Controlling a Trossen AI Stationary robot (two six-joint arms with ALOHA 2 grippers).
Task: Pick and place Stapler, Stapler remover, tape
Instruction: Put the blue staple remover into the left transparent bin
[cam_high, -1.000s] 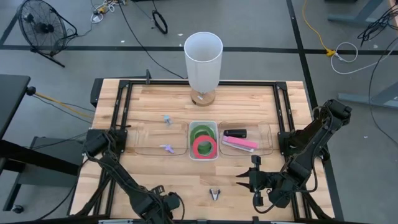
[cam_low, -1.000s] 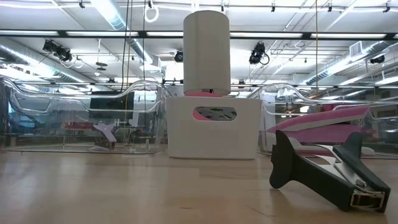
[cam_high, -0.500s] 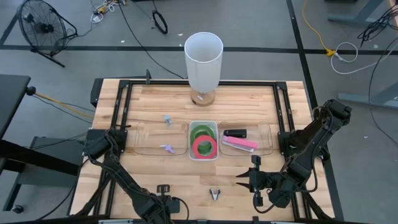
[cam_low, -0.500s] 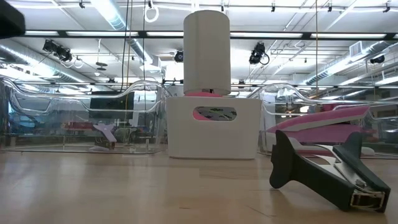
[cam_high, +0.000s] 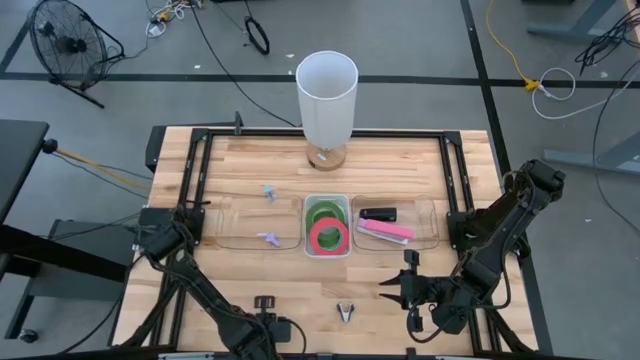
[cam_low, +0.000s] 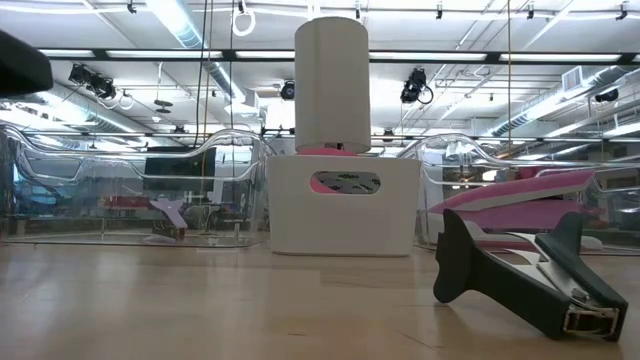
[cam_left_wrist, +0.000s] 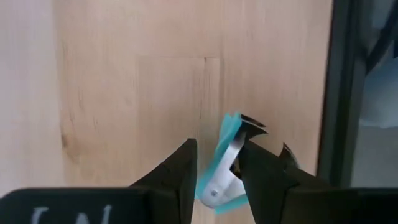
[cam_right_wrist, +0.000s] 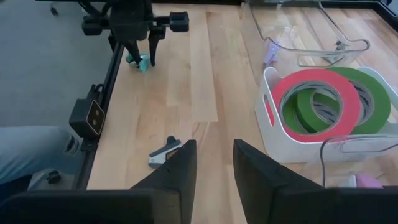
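My left gripper (cam_high: 262, 303) is near the table's near edge, left of centre, closing on a teal stapler remover (cam_left_wrist: 221, 163); it also shows in the right wrist view (cam_right_wrist: 140, 57). A dark stapler remover (cam_high: 346, 312) lies on the table between my two grippers. Two green tape rolls and a pinkish red one (cam_high: 328, 236) lie in a white tray (cam_high: 327, 252). A black stapler (cam_high: 378, 213) and a pink stapler (cam_high: 386, 231) lie in a clear tray. My right gripper (cam_high: 385, 287) waits at the near right, fingers slightly apart and empty. My left gripper is closing its two fingers on the teal stapler remover, one finger (cam_left_wrist: 185, 163) on each side of its metal middle (cam_left_wrist: 225, 167). The fingers come from above, pointing down. The remover's teal end (cam_left_wrist: 231, 124) sticks out past the fingertips. Whether it is clear of the table, I cannot tell.
A tall white cylinder (cam_high: 327, 98) stands at the table's far middle. A purple and a light blue stapler remover (cam_high: 268, 190) (cam_high: 268, 239) lie in the left clear tray. A black frame rail (cam_left_wrist: 342, 93) runs beside my left gripper.
My left arm has shifted a little at the table's near edge; a dark part of it has come into the low view's upper left corner. Nothing else has moved.
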